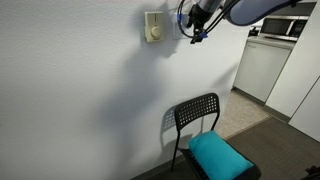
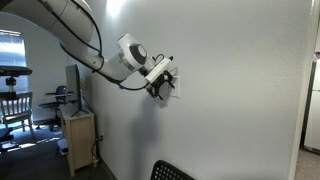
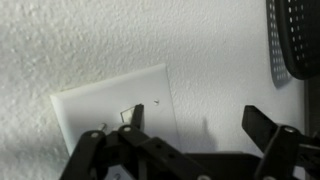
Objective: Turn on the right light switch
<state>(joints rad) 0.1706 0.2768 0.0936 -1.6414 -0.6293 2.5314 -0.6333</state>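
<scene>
The right light switch [image 3: 95,110] is a white flat plate on the textured white wall, at the left of the wrist view, which looks turned on its side. My gripper [image 3: 198,118] is open and close to the wall. One finger overlaps the plate's edge and the other stands over bare wall beside it. In both exterior views the gripper [image 1: 197,30] [image 2: 164,84] is up against the wall and hides the switch. A cream plate with a round dial [image 1: 153,27] sits just beside the gripper.
A black chair [image 1: 196,113] with a teal cushion [image 1: 218,154] stands against the wall below the switches. Its back shows in the wrist view [image 3: 292,40]. A white cabinet [image 1: 262,66] and a desk with chairs [image 2: 76,125] stand farther off.
</scene>
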